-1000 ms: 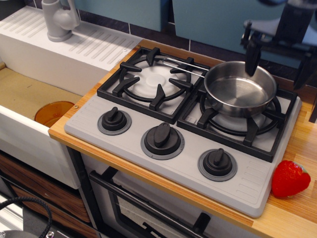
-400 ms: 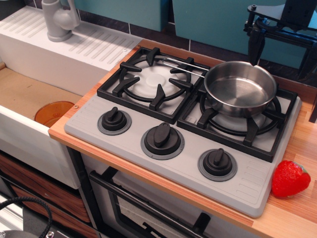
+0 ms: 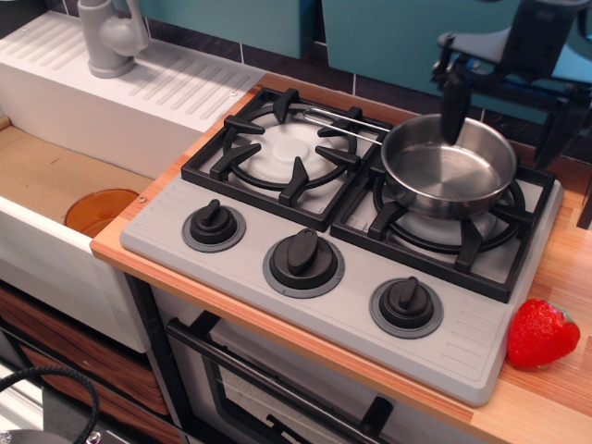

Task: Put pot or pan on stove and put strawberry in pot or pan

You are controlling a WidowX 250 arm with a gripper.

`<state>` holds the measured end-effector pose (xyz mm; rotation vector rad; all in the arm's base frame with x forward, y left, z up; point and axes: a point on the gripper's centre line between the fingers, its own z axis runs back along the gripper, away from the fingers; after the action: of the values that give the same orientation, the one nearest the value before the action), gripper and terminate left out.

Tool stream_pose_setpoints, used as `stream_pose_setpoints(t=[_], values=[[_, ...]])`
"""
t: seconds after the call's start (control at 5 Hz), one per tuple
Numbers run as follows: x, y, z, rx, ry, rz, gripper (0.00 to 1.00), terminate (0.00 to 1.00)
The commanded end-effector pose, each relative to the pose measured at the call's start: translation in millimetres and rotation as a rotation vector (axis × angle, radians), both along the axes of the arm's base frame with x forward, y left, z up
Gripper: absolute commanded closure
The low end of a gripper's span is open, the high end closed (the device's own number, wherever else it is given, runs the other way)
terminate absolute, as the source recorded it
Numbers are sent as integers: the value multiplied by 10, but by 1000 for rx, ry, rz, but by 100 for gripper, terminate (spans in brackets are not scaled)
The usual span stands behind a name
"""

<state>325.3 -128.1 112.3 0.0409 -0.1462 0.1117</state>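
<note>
The shiny steel pan (image 3: 448, 176) sits empty on the right burner of the grey stove (image 3: 305, 208). Its thin wire handle (image 3: 342, 118) reaches left over the back of the left grate. The red strawberry (image 3: 541, 333) lies on the wooden counter to the right of the stove's front corner. My gripper (image 3: 499, 125) hangs open and empty over the pan's back rim. Its left finger (image 3: 452, 104) points down just above the rim, and its right side is partly cut off by the frame edge.
Three black knobs (image 3: 302, 254) line the stove's front. A white sink unit with a grey faucet (image 3: 109, 37) stands at the left, with an orange disc (image 3: 100, 211) in the basin. A dark tiled backsplash runs behind. The counter edge is close in front of the strawberry.
The gripper rose from the pan's back rim, then came back down and shifted a little left. It stays open. Pan and strawberry have not moved.
</note>
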Motion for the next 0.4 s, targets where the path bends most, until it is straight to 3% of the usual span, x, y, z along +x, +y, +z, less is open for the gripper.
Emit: stream_pose_setpoints(t=[0.0,0.2], values=[[-461,-377,187,0,-112,32,0,0],[-556,-537,118,4,-118,59,0,0]])
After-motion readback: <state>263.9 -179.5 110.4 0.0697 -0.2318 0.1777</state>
